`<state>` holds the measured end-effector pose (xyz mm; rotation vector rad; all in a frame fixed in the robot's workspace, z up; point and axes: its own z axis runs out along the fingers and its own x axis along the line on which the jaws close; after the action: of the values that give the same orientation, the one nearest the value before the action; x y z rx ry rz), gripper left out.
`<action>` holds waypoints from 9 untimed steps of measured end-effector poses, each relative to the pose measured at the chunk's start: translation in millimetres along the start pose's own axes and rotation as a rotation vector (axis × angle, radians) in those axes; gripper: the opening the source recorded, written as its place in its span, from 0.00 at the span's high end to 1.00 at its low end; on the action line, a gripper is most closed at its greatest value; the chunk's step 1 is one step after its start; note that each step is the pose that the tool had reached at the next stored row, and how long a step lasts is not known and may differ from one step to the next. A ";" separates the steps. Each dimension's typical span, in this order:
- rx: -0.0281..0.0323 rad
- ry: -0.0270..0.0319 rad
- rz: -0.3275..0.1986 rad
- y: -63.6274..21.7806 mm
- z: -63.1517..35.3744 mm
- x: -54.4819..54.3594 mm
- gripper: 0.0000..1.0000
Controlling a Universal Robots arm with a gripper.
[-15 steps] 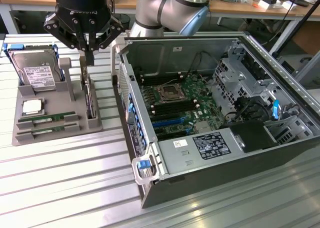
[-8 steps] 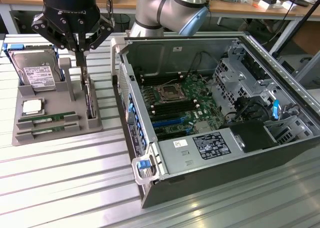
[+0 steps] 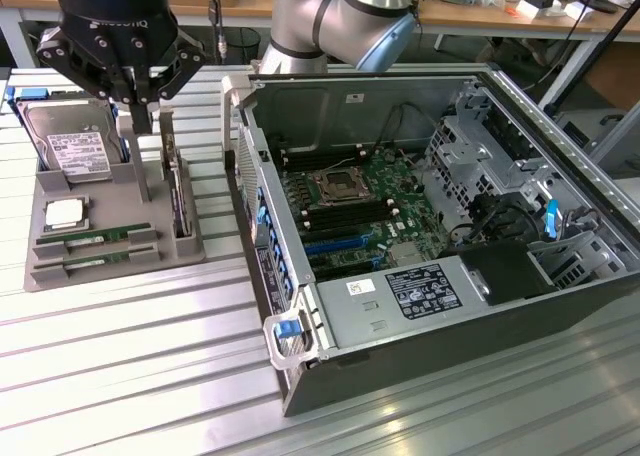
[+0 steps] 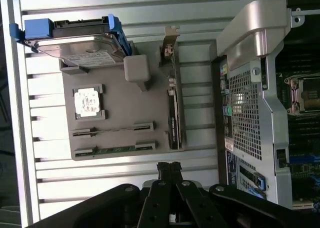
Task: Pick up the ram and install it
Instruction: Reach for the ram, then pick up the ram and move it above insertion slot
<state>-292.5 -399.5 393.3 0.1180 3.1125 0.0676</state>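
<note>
Dark metal open computer case (image 3: 430,276) stands just beside the grey moulded tray (image 3: 110,208). Above that tray hangs the black gripper (image 3: 143,121), pointing straight down, fingers pressed together on nothing. The ram (image 3: 95,234), a long thin green circuit-board stick, lies slotted at the tray's end opposite the silver hard drive (image 3: 68,146), below the fingertips, long axis across the tray's width.

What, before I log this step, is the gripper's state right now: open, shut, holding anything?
Gripper: shut, holding nothing, by the grey plastic parts tray; the long thin green ram stick lies in its tray slot.
</note>
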 end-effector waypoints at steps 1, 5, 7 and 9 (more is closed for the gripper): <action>-0.0001 -0.0001 0.000 -0.1 0.0 1.4 0.89; 0.0000 0.0000 0.000 -0.2 -0.1 3.3 0.89; 0.0000 0.0000 0.000 -0.3 -0.1 3.3 0.89; 0.0000 0.0000 0.000 -0.2 -0.1 3.3 0.89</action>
<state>-295.8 -399.5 393.3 0.1180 3.1125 0.0676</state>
